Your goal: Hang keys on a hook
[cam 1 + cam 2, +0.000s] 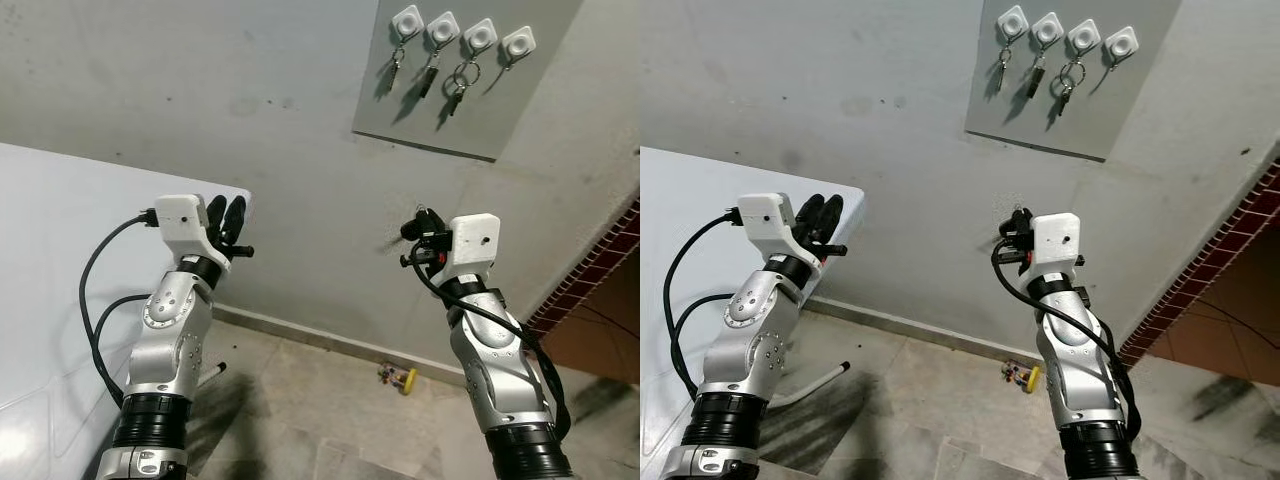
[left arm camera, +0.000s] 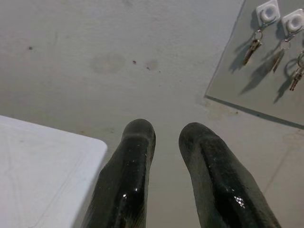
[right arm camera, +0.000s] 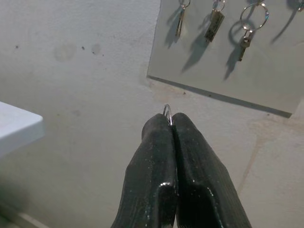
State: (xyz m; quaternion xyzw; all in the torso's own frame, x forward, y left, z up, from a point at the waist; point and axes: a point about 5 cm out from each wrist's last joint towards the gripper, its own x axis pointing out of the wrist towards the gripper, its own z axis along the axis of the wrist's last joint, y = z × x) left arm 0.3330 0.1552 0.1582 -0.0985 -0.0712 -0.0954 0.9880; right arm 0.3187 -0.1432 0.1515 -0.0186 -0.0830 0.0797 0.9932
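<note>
We face a grey plaster wall (image 1: pixel 250 120) with a paler grey board (image 1: pixel 470 90) fixed high on it. Four white square hooks (image 1: pixel 463 32) run in a row along the top of the board. Keys hang from the first three hooks: a key (image 1: pixel 395 70) on the first, another key (image 1: pixel 430 75) on the second, and a large ring with a key (image 1: pixel 462 85) on the third. The fourth hook (image 1: pixel 518 42) carries none that we can see. To our left a white surface (image 1: pixel 70 260) juts in, its corner near the left claw. Below, the floor (image 1: pixel 330 420) is tiled stone, with a small yellow and red object (image 1: pixel 400 378) lying by the skirting. A strip of red brick (image 1: pixel 590 270) runs along the right edge.

Our left arm is raised with the forearm upright, the left claw (image 1: pixel 227 218) pointing up toward the wall beside the corner of the surface; its fingers (image 2: pixel 133 180) stand spread, with nothing between them. Our right arm is likewise lifted, the right claw (image 3: pixel 171 124) well below the board. Its fingers (image 3: pixel 152 166) are pressed together, pinching a thin metal key ring (image 3: pixel 167 112) whose loop peeks out just above the tips. The ring is well apart from the hooks.
</note>
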